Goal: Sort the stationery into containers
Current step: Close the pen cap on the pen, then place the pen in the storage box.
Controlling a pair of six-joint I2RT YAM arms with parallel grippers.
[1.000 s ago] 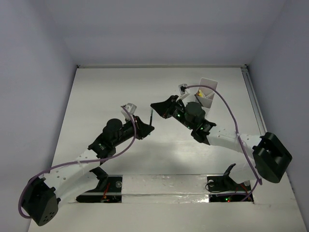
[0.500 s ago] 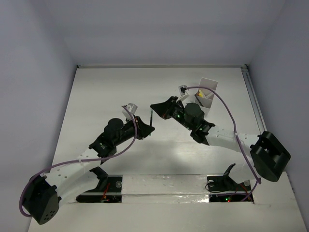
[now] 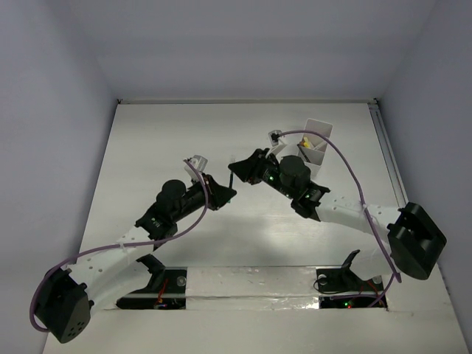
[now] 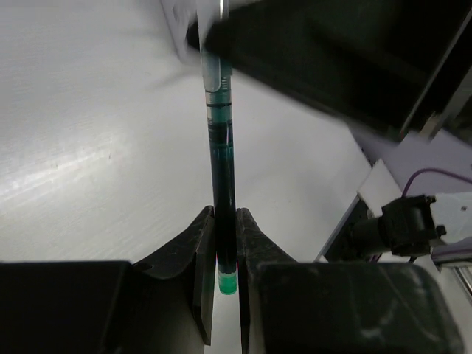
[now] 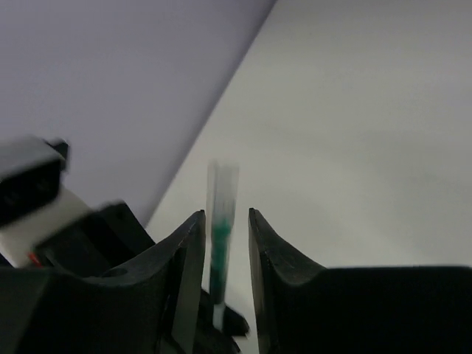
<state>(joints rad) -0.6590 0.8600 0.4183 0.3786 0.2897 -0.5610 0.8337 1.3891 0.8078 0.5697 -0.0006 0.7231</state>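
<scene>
1. Right now your left gripper (image 4: 225, 228) is clenched on the green pen (image 4: 221, 147). It pinches the pen low on the barrel, just above the green end, and the pen points away from the fingers toward the right gripper (image 5: 224, 221).
2. The right gripper's jaws straddle the pen's far end. The right wrist view shows a sliver of gap on each side, so I judge it not yet closed on anything.
3. The pen hangs in the air above the table (image 3: 147, 147), between your two arms. The white box (image 3: 318, 127) sits just behind the right arm, with something yellow inside.
4. Expect the pen to be light, stiff and slick, with a thin clear barrel and dark green ink inside. It will likely pivot if pinched at one tip. Take hold further along the barrel, squarely across it, before the left side lets go.
5. You will find no readable brand, label or writing on the pen, the box or the grippers, and the upper barrel is blurred.
</scene>
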